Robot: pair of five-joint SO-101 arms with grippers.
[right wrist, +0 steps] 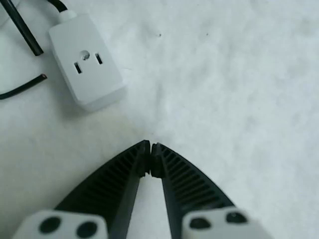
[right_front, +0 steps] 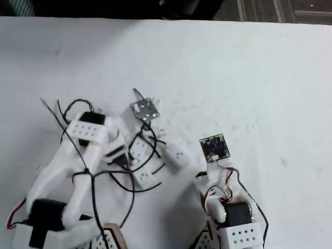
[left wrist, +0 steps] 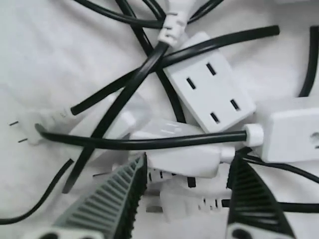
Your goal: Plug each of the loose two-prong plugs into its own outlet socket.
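Since every socket we can see shows bare slots, we judge the job barely begun: nothing looks seated yet, and all plugs are left to do. The block [left wrist: 209,94] has its slots empty, and so does the single outlet [right wrist: 84,64]. A loose plug [left wrist: 30,127] lies w/ both prongs bare and pointing away from any socket. A second plug [left wrist: 179,204] also shows a free prong.

All of it sits in a tangle of black cords [left wrist: 139,74] near the arms' edge of the surface [right_front: 233,67], left of the middle. The outlet lies just off the tangle, btw the two arms.

Our left gripper [left wrist: 189,164] is spread wide right over the tangle. A white body [left wrist: 184,159] lies btw its fingers, w/ a cord across it; we can't tell if it's a plug or a socket end, nor whether the fingers touch it. The second plug sits just under that. The loose plug is off to one side, outside the fingers.

Our right gripper [right wrist: 150,158] is pressed together, holding nothing, over bare surface. The outlet is near it but apart, slots facing up.
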